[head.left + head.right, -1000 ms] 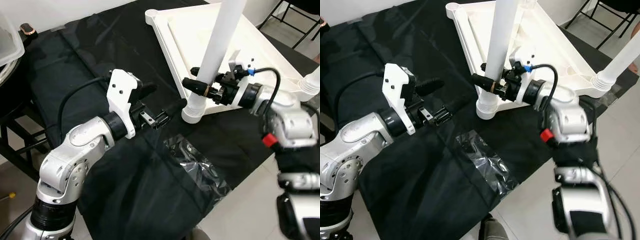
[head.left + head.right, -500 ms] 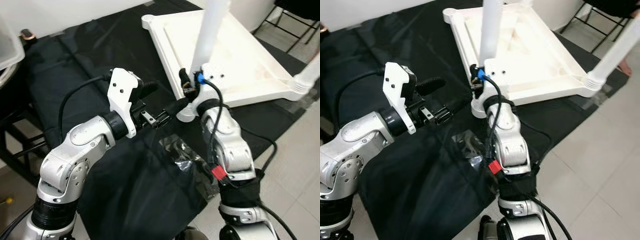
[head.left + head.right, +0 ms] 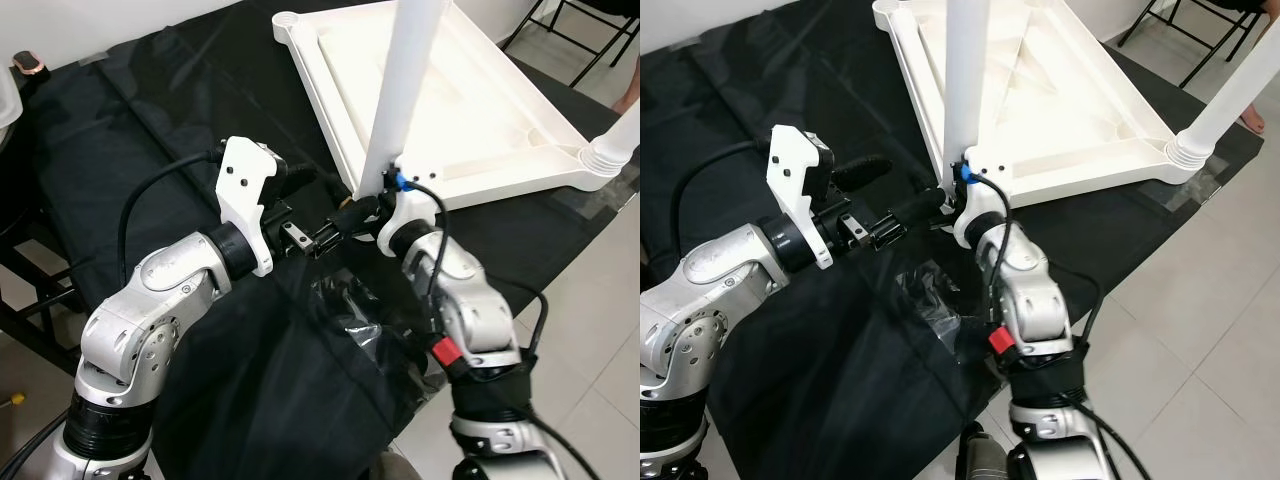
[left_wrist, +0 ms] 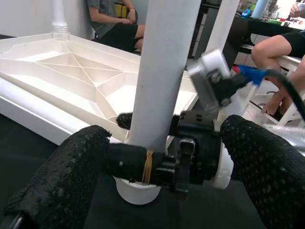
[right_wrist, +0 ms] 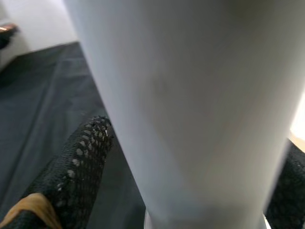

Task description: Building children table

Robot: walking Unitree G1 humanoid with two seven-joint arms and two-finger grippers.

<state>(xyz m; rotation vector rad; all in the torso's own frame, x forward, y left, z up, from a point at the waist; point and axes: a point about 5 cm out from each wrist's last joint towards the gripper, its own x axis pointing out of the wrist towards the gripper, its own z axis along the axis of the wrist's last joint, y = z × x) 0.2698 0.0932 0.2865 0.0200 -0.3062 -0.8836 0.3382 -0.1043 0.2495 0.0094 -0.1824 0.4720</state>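
Note:
The white table top (image 3: 470, 110) lies upside down on a black cloth (image 3: 150, 120). A white table leg (image 3: 405, 90) stands upright in its near corner socket. My right gripper (image 3: 385, 197) is open around this leg just above the socket; there is a gap between its left finger (image 5: 76, 176) and the leg (image 5: 190, 105). My left gripper (image 3: 338, 192) is open at the leg's left side, a little higher than the right gripper. In the left wrist view its black fingers (image 4: 62, 176) stand wide apart, with the leg (image 4: 162, 81) between and beyond them.
A second leg (image 3: 620, 150) stands in the right corner, and a third leg (image 4: 57, 19) at a far corner. A crumpled clear plastic bag (image 3: 370, 320) lies on the cloth by my right forearm. Seated people (image 4: 114, 24) and a chair (image 3: 570, 25) are beyond the table top.
My right arm has swung from the right side of the leg round to its near side, with its gripper open around it. The view has shifted a little. The left arm has held still.

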